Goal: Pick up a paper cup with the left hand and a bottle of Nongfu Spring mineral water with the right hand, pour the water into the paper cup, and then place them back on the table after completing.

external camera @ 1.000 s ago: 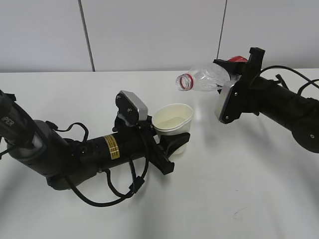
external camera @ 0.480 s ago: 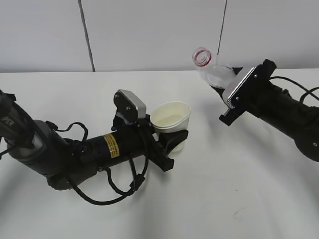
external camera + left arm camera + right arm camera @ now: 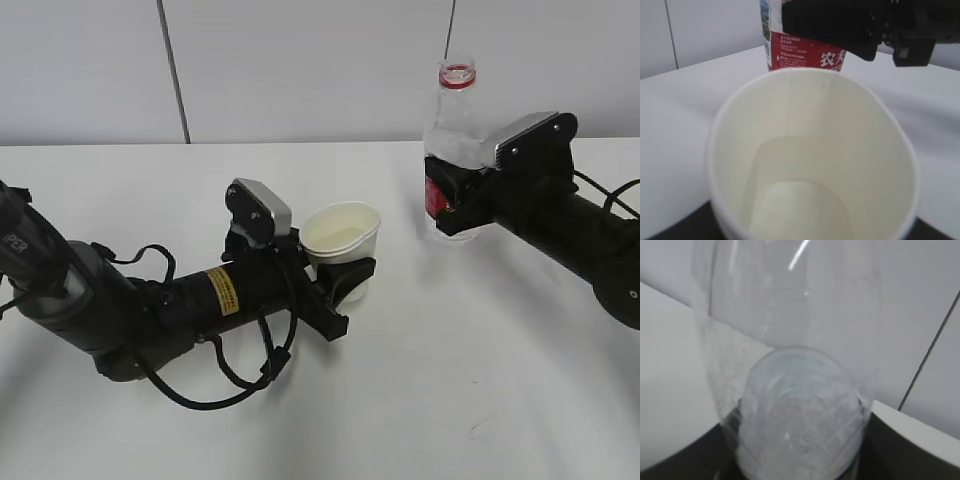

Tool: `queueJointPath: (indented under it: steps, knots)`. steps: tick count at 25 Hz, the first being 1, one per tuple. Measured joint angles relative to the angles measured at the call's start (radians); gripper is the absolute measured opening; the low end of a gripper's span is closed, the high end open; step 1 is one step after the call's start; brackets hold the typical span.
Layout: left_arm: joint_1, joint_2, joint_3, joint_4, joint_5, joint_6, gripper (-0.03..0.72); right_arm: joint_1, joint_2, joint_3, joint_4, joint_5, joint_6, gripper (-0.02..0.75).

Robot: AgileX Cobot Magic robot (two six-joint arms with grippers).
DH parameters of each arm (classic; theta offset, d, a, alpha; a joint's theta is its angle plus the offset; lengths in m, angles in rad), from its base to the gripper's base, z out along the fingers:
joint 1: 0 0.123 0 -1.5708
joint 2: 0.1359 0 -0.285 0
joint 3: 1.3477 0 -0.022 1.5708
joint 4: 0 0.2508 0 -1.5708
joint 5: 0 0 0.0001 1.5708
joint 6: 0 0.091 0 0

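My left hand's gripper is shut on a white paper cup, held upright just above the white table. The cup fills the left wrist view and holds a little clear water at its bottom. My right hand's gripper is shut on the clear Nongfu Spring bottle with a red label and red neck ring, now upright to the right of the cup, its base at or just above the table. The bottle fills the right wrist view; its red label shows in the left wrist view.
A pale panelled wall runs behind the table. A small dark scuff mark lies on the table at the front right. Loose black cables hang under the left arm.
The right gripper has turned the bottle from lying with its mouth toward the cup to upright and moved it right and down. The left gripper has kept the cup almost still.
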Motion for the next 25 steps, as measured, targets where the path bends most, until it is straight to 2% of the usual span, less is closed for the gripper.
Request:
queueJointPath:
  steps: [8, 25]
  knots:
    - [0.052, -0.024, 0.0, -0.001, 0.015, 0.0, 0.352, 0.0, 0.0, 0.0, 0.002, 0.035, 0.17, 0.336]
    - [0.308, -0.025, 0.0, -0.064, 0.068, 0.0, 0.352, 0.0, 0.0, 0.0, 0.004, 0.041, 0.216, 0.335]
